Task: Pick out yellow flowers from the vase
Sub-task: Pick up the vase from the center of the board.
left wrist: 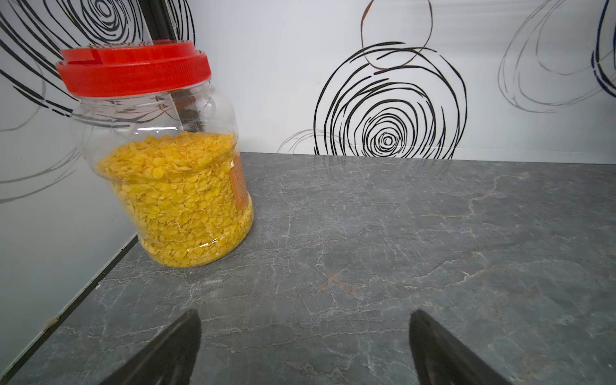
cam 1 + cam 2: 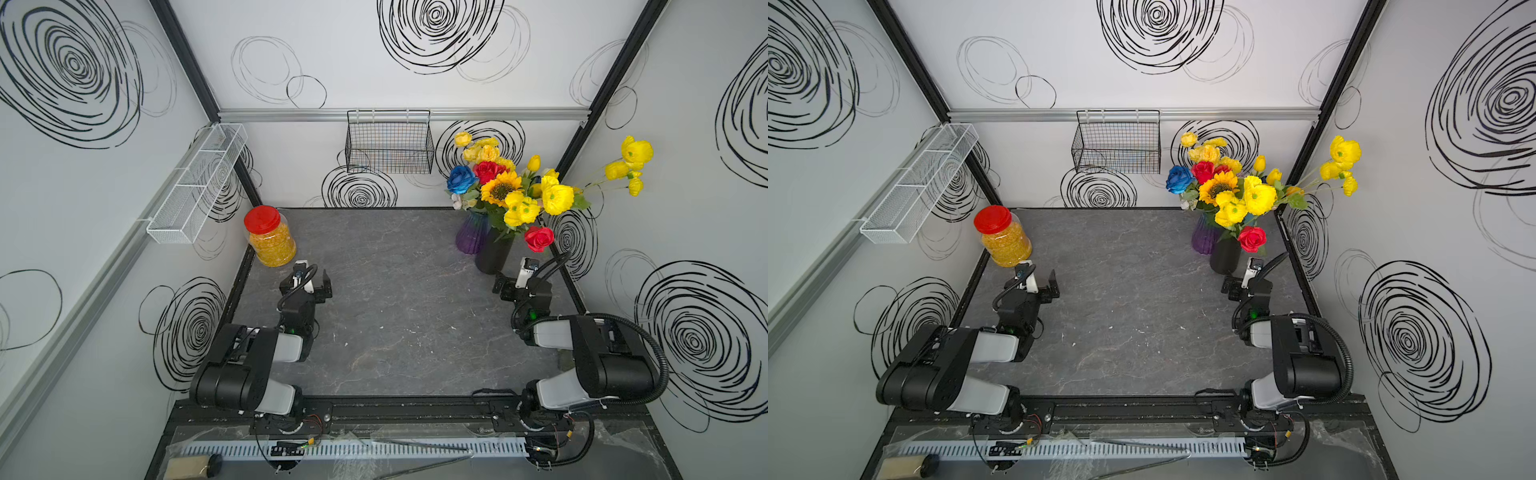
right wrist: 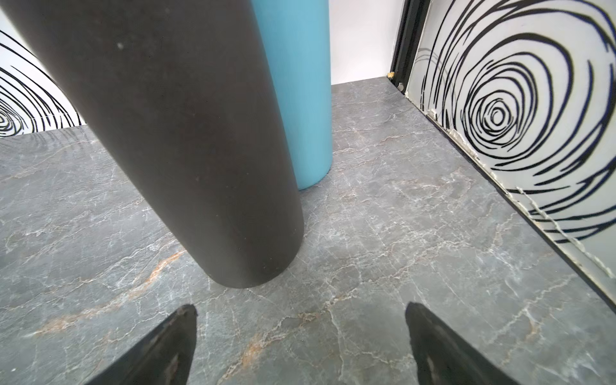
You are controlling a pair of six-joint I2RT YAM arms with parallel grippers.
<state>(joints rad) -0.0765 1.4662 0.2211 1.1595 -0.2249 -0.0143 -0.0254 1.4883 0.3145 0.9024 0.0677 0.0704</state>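
Grey marbled worktop point(image 2: 395, 299) fills enclosure floor. Near edge: left arm point(image 2: 249, 361) and right arm point(image 2: 598, 357), both folded low. Far right corner: yellow flowers point(image 2: 525, 203) upright in cluster of vases, mixed with red rose point(image 2: 539, 239) and blue rose point(image 2: 461, 178); one yellow spray leans toward right wall. Nearest is black vase point(image 2: 492, 255), purple vase point(image 2: 471, 237) beside it, blue vase point(image 3: 300, 100) behind. Far left: red-lidded jar point(image 2: 272, 241) of yellow flakes. Facing jar, left fingers point(image 1: 180, 346) wide apart, empty. Just short of black vase, right fingers point(image 3: 173, 340) wide apart, empty, not touching.
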